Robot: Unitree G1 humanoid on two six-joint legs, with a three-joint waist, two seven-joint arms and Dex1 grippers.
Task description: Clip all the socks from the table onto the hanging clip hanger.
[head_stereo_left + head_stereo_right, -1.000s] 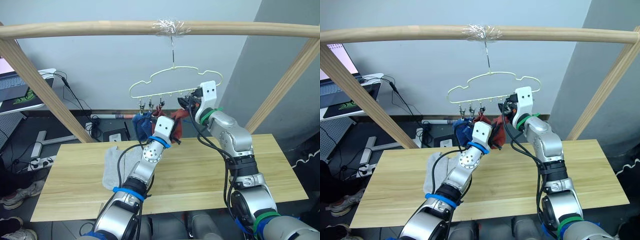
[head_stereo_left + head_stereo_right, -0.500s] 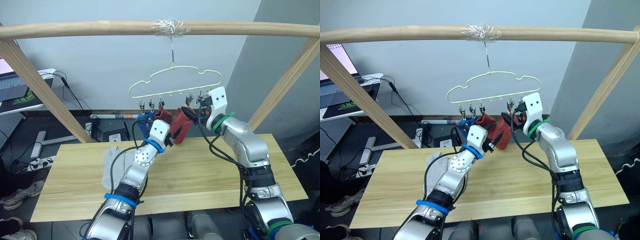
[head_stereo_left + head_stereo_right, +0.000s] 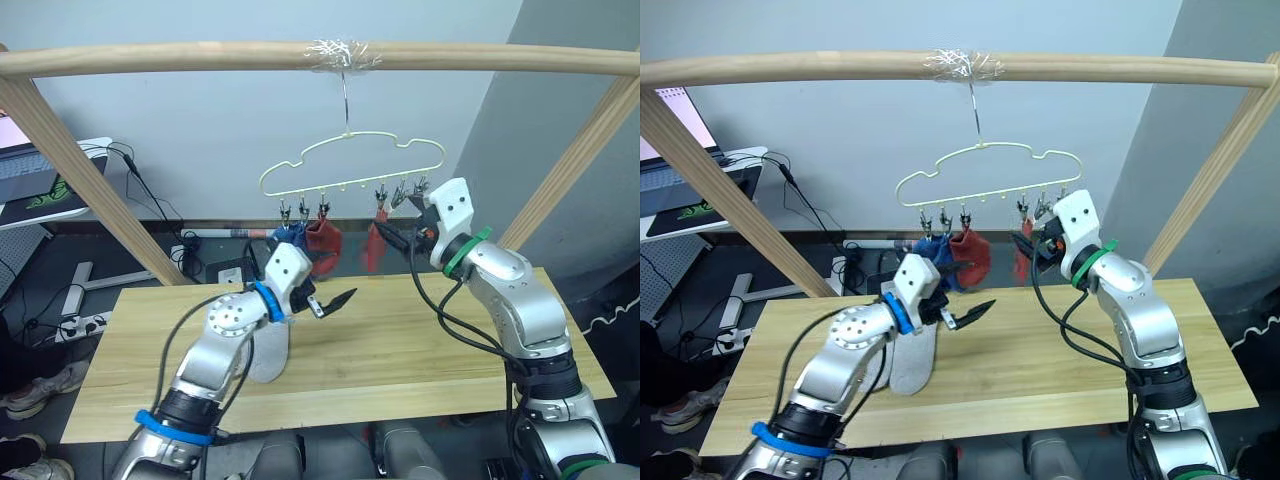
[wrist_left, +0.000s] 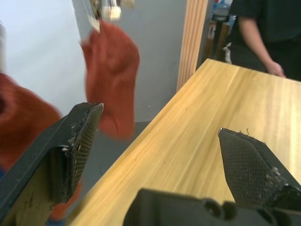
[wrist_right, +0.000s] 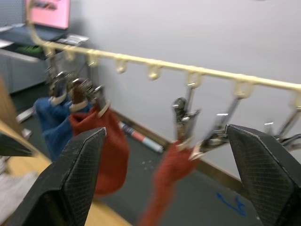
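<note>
**Operator:** Where do my grippers stand?

**Observer:** Your left gripper (image 3: 330, 303) sits just left of centre in the head view, above the table (image 3: 420, 340), with its fingers spread wide and nothing between them. Your right gripper (image 3: 397, 235) is right of centre, close beside the clip hanger (image 3: 350, 165), fingers also spread apart and empty.

**Operator:** And the socks?

**Observer:** You have a blue sock (image 3: 289, 236) and a rust red sock (image 3: 323, 237) hanging side by side from the clips at the hanger's left end. A second rust red sock (image 3: 376, 246) hangs from a clip further right, just beside your right gripper; it looks blurred. In your right wrist view it dangles between the two fingers, touching neither. A light grey sock (image 3: 268, 348) lies on the table in the lower left of the head view, partly under your left arm.

**Operator:** The hanger itself?

**Observer:** It hangs by its hook from the wooden pole (image 3: 200, 57) across the top of the frame.
</note>
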